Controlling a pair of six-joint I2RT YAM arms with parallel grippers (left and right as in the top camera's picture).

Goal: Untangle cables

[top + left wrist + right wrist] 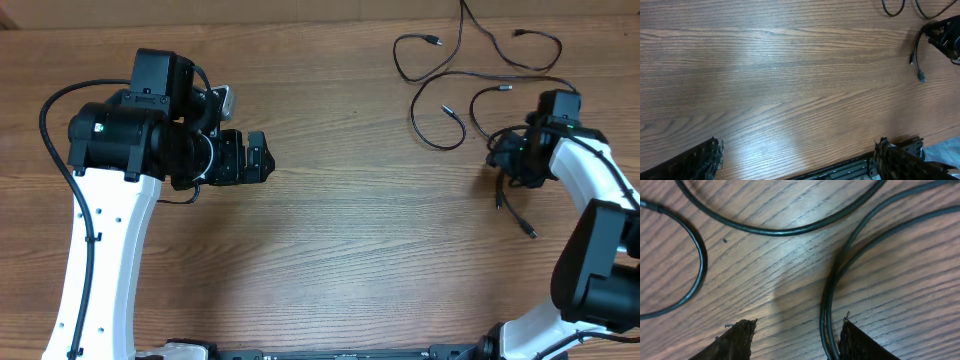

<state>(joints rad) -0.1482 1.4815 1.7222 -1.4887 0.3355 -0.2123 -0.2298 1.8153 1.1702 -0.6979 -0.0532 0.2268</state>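
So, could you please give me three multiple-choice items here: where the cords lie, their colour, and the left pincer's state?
1. Where on the table do the cords lie? A) far right, by the right arm B) centre C) near left corner.
2. What colour are the cords? A) white B) red C) black.
3. How is the left pincer? A) shut on a cord B) open over bare wood C) out of view.
Answers: 1 A, the overhead view shows them by the right arm; 2 C, all look black; 3 B, its fingers stand wide apart, only wood between.
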